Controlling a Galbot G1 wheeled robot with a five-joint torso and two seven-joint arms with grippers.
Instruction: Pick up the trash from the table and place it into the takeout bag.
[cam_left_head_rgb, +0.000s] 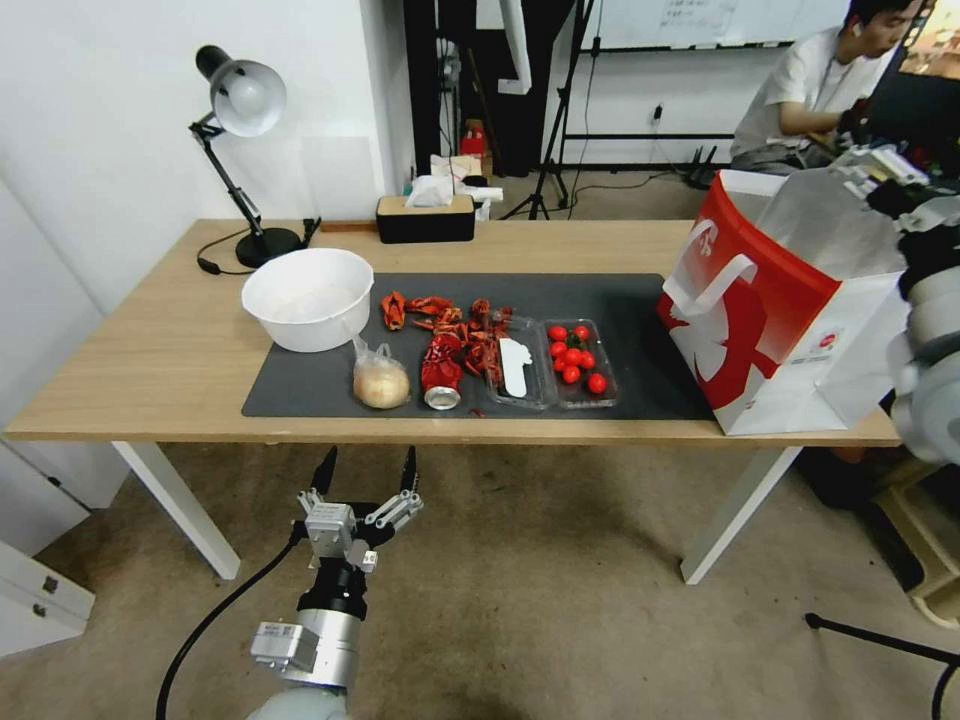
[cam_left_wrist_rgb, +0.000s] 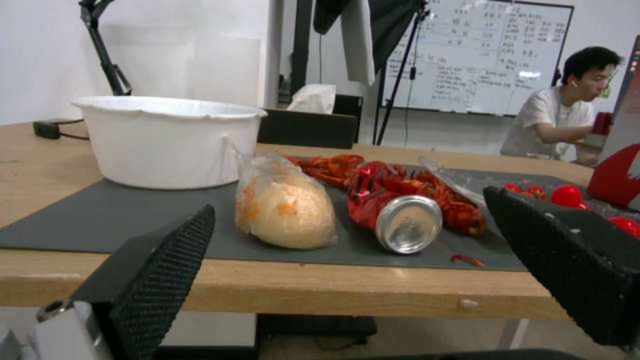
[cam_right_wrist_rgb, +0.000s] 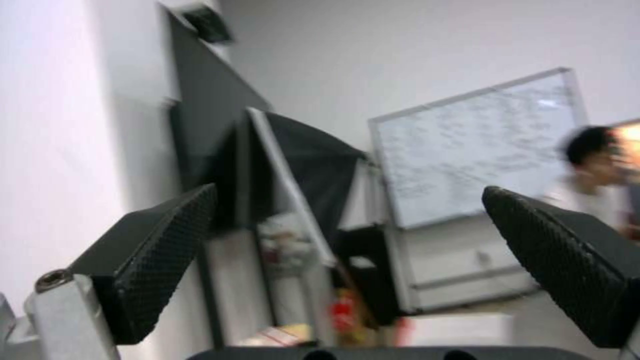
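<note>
The left hand (cam_left_head_rgb: 366, 470) is held slightly above and in front of the counter (cam_left_head_rgb: 150, 350) edge, its two black fingers spread wide with nothing between them, lined up roughly with the bun (cam_left_head_rgb: 381, 382) in its clear bag and the crushed red can (cam_left_head_rgb: 441, 372); that low, level pose looks suited to a forward reach onto the mat (cam_left_head_rgb: 620, 300). From the left wrist view the bun (cam_left_wrist_rgb: 287, 210) sits just beside the can (cam_left_wrist_rgb: 400, 215), whose silver end faces the counter's near edge, so either could be taken first. Behind them lies a heap of red scraps (cam_left_head_rgb: 450, 315), and the large white bowl (cam_left_head_rgb: 308, 296) stands at the mat's left corner. A clear tray (cam_left_head_rgb: 550, 365) holds cherry tomatoes in one half and something flat and white in the other. The takeout bag (cam_left_head_rgb: 780, 320) stands upright on the counter's right end, mouth open, well apart from the trash, probably so things can be dropped in from above. The right hand (cam_right_wrist_rgb: 347, 280) is raised beside the bag, pointing out into the room, wide open and empty. The bag bears a white figure and a small red mark on its white side; no writing is legible. The whiteboard (cam_left_wrist_rgb: 497, 55) script is too small to read.
</note>
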